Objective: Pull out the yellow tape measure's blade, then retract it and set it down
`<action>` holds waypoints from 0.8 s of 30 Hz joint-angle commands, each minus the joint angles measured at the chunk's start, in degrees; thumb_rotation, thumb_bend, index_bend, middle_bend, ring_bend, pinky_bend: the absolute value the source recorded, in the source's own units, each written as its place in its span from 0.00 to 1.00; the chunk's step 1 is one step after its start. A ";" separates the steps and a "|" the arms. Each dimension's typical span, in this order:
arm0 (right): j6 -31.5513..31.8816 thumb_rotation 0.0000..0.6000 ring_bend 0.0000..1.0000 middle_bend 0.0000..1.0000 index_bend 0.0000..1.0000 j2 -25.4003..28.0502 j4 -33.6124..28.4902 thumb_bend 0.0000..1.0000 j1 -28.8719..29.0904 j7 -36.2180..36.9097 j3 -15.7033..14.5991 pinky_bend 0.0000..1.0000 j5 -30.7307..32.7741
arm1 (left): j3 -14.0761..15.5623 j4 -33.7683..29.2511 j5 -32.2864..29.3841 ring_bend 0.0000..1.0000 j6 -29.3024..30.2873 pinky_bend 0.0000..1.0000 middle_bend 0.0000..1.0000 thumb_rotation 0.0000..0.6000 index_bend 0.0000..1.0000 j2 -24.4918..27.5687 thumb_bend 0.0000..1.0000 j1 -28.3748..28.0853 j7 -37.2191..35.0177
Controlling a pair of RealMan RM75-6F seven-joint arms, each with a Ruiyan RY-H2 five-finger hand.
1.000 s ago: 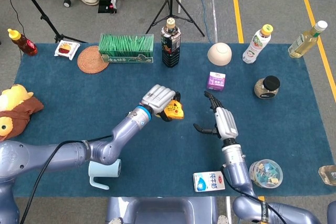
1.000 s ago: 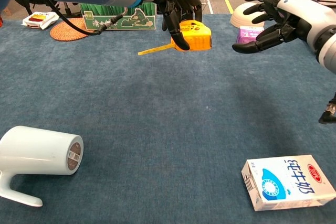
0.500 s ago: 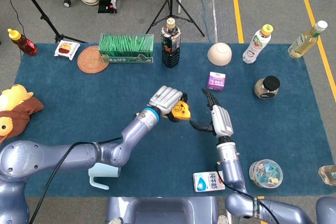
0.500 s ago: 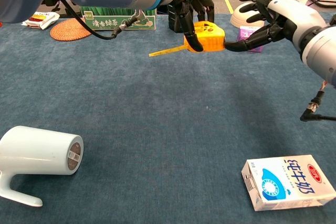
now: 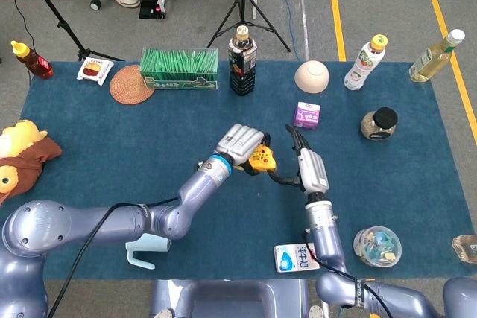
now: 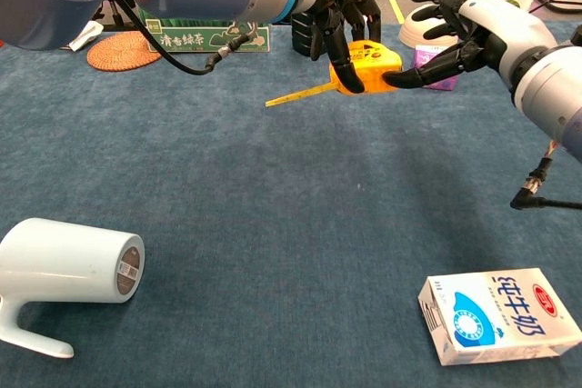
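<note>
Both hands have come closer together since 1 second ago, and now the right hand's dark fingertips touch the tape measure.

From the head view, the left hand (image 5: 240, 144) is curled around the yellow tape measure (image 5: 263, 160) and holds it up over the middle of the blue table cloth (image 5: 89, 139). The right hand (image 5: 307, 167) is just beside it, fingers spread and reaching to the tape measure's side. A milk carton (image 5: 297, 257) lies near the front edge.

From the chest view, the left hand (image 6: 338, 8) grips the tape measure (image 6: 373, 68) from above. A short piece of yellow blade (image 6: 298, 94) sticks out to the left. The right hand (image 6: 475, 32) is wide, holding nothing, with fingertips (image 6: 406, 80) on the case. A white mug (image 6: 65, 267) lies on its side.
</note>
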 commanded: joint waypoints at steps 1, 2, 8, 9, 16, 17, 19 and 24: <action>-0.11 0.94 0.13 0.09 0.00 -0.24 0.39 0.23 0.15 0.03 0.03 0.23 0.23 | 0.00 0.09 -0.01 0.39 0.09 0.46 0.44 1.00 0.54 -0.31 0.23 -0.21 0.20; -0.16 0.94 0.13 0.09 0.00 -0.32 0.49 0.23 0.17 0.26 0.10 0.23 0.29 | -0.05 0.04 -0.08 0.39 -0.01 0.46 0.44 1.00 0.54 -0.38 0.23 -0.27 0.19; -0.25 0.94 0.13 0.10 0.00 -0.34 1.11 0.23 0.15 1.01 0.29 0.23 0.39 | 0.19 0.03 -0.33 0.39 -0.22 0.46 0.44 1.00 0.54 -0.26 0.23 -0.37 0.43; -0.23 0.94 0.13 0.10 0.00 -0.31 1.15 0.23 0.13 1.12 0.30 0.23 0.31 | 0.23 -0.03 -0.34 0.39 -0.25 0.46 0.44 1.00 0.54 -0.17 0.23 -0.34 0.43; 0.06 0.93 0.14 0.11 0.02 -0.31 1.64 0.28 0.01 1.59 0.26 0.23 0.00 | 0.81 -0.88 -0.22 0.39 -0.72 0.46 0.44 1.00 0.54 1.07 0.23 0.03 0.44; 0.06 0.94 0.14 0.11 0.02 -0.32 1.67 0.28 0.01 1.64 0.27 0.23 -0.01 | 0.87 -1.01 -0.17 0.39 -0.75 0.46 0.45 1.00 0.54 1.24 0.23 0.11 0.38; 0.15 0.94 0.14 0.11 0.02 -0.39 1.81 0.28 0.01 1.63 0.22 0.23 -0.04 | 1.02 -1.25 -0.04 0.39 -0.73 0.46 0.44 1.00 0.54 1.55 0.23 0.28 0.27; 0.30 0.95 0.15 0.12 0.04 -0.55 2.19 0.29 -0.04 1.71 0.08 0.23 -0.18 | 1.50 -1.86 0.47 0.39 -0.77 0.46 0.45 1.00 0.54 2.20 0.23 0.69 0.09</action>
